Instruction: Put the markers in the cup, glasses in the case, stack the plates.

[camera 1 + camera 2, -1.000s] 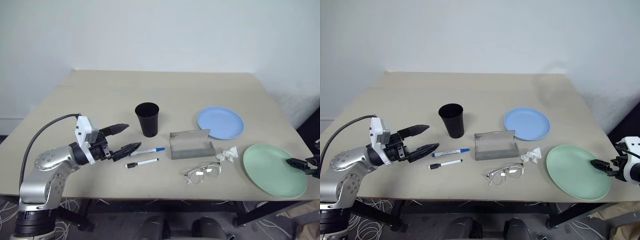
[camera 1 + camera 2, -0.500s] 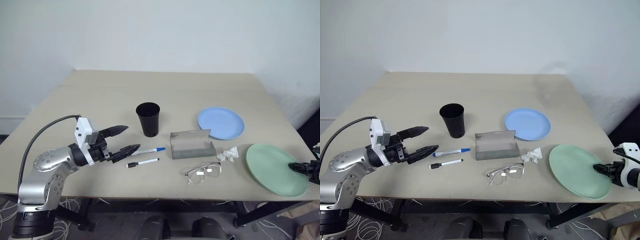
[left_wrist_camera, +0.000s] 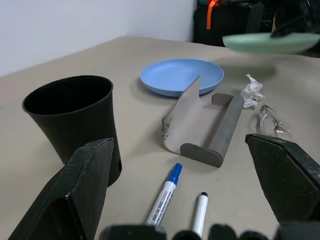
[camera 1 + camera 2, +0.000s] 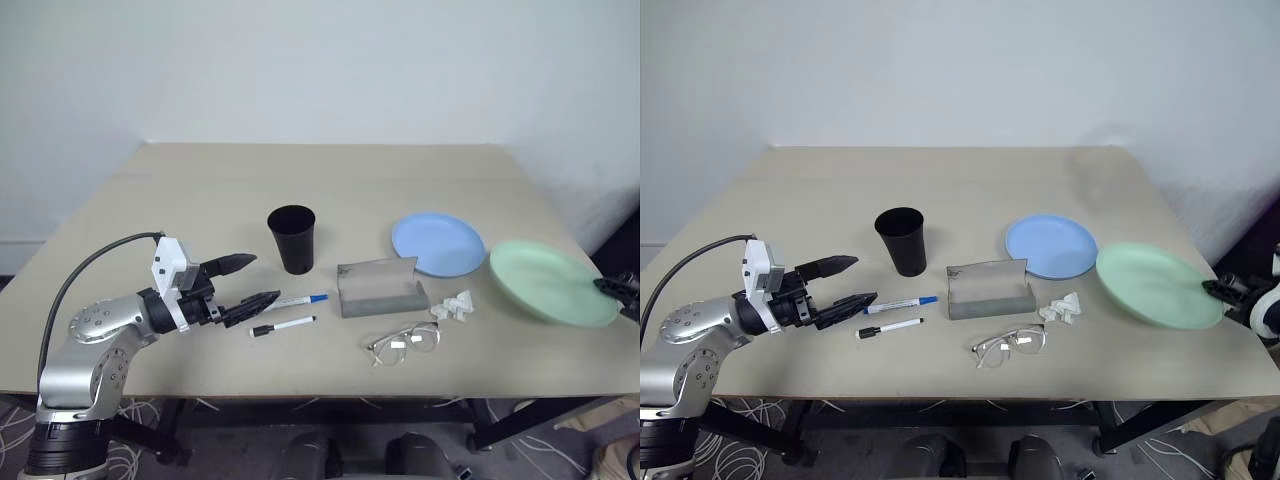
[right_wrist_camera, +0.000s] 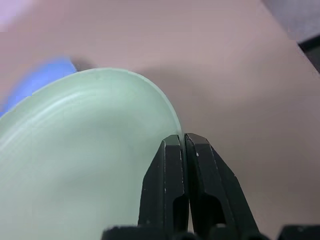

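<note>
We count none of the three jobs finished, though the plate job is in hand. The right gripper (image 5: 181,142) has its jaws clenched on the rim of the mint green plate (image 4: 1158,285), which sits at the right edge of the frame, raised off the worktop (image 4: 330,185) and tilted, just right of the light blue plate (image 4: 438,243). The blue one lies flat right of centre. The green plate is the larger of the two, so we judge that setting it on top would make a poor stack; the blue one may need to end up on it instead.

The markers are untouched. The blue-capped marker (image 4: 297,300) and the black-capped marker (image 4: 284,326) lie side by side on the worktop at lower centre, just below the black cup (image 4: 293,238), which stands upright and, as far as we can see, empty. The left gripper (image 4: 243,281) hovers at the lower left of the frame with its jaws released wide and holding nothing, its tips just left of the two markers.

The glasses (image 4: 404,345) lie on the worktop at lower centre-right, below the grey case (image 4: 380,290), whose lid stands open. A small white wad of tissue (image 4: 455,308) sits just right of the case.
</note>
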Motion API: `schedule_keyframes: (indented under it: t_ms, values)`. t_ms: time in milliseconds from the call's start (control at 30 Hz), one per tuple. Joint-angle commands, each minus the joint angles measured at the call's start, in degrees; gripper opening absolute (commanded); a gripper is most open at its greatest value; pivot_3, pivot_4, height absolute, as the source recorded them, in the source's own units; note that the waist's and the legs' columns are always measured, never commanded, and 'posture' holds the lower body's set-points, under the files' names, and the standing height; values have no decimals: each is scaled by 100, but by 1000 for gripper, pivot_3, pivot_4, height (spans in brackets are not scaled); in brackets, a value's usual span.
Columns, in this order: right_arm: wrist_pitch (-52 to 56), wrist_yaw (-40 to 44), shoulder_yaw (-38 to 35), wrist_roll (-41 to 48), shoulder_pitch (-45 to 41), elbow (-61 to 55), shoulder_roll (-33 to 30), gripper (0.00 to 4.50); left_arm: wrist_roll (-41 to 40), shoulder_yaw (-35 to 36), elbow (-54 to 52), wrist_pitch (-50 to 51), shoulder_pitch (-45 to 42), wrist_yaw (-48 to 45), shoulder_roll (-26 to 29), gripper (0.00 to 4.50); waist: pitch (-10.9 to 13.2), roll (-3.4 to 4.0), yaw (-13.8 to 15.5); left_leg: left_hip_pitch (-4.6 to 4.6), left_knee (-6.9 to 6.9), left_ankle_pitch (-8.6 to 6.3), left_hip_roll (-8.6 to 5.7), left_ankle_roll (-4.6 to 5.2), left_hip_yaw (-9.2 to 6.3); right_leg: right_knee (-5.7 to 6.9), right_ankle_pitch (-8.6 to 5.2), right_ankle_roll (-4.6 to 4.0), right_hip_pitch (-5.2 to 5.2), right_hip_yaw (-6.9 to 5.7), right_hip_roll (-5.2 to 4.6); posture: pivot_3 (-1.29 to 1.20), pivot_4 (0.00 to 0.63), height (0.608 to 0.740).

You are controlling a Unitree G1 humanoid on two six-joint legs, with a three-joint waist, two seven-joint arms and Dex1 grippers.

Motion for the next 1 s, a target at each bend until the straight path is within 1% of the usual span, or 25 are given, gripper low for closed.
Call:
schedule_keyframes:
  t_ms: [33,133,233,333,433,567,733,1000]
  values:
    - [233,-393,-209,233,-471,-361,154,21,23,6,13,-114,-146,-35,89,4500,-1,2,-2,0,0,-1,2,1,0,0,0,0,-1,-2,2,0,0,704]
    - [185,-842,-60,155,-822,-631,482,21,42,-5,78,-147,-199,-66,110,4500,0,7,-5,-2,-1,-1,5,2,0,0,0,-1,-3,-5,3,0,0,704]
    - [72,-1289,361,-29,-1130,-1110,999,21,49,-20,131,-176,-238,-119,133,4500,3,11,-11,-3,0,-1,6,3,2,0,3,-5,-5,-3,3,0,0,704]
    - [-271,-1547,793,-314,-1346,-1258,1406,21,47,-36,149,-190,-273,-139,135,4500,3,12,-8,-3,0,-1,8,3,1,0,4,-7,-5,-8,3,0,0,704]
    - [-1010,-2030,1089,-697,-1834,-726,1945,21,55,-47,180,-208,-325,-141,139,4500,5,16,5,-4,0,0,7,2,2,-1,5,-7,-5,-11,4,0,0,704]
    - [-1929,-2413,1256,-1039,-2342,158,2382,21,46,-49,201,-208,-370,-139,156,4500,6,17,4,-8,0,20,6,-31,7,-2,20,-30,-6,-13,11,0,0,704]
    - [-2703,-2739,1238,-1168,-2794,1106,2646,21,34,-36,196,-170,-427,-131,192,4500,6,17,-10,-8,-6,21,5,-32,31,0,21,-30,-3,-17,27,0,0,704]
    - [-3212,-2849,1369,-1340,-2859,1669,2842,21,-19,81,100,-131,-327,-109,291,4500,14,30,-55,-4,-7,23,8,-34,49,9,7,-7,-8,-6,31,0,0,704]
